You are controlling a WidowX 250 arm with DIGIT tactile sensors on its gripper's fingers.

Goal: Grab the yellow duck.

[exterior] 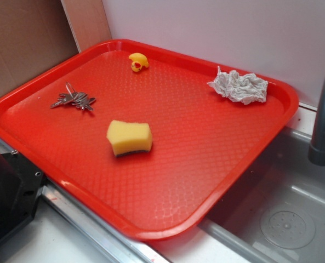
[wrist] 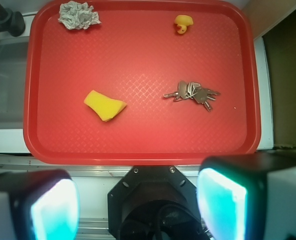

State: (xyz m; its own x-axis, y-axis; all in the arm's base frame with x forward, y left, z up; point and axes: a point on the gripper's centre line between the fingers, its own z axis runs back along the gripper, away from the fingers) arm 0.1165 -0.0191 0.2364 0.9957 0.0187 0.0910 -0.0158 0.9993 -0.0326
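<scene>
The pincer hung wide open and empty, the yellow duck lying well ahead at the tray's far edge.

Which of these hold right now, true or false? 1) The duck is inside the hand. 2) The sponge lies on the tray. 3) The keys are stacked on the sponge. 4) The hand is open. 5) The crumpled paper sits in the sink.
1) False: the small yellow rubber duck sits at the far edge of the red plastic tray, away from the hand.
2) True: the blocky yellow sponge rests there.
3) False: the bunch of metal keys lies apart.
4) True.
5) False: the crumpled white paper towel is on the tray.
</scene>
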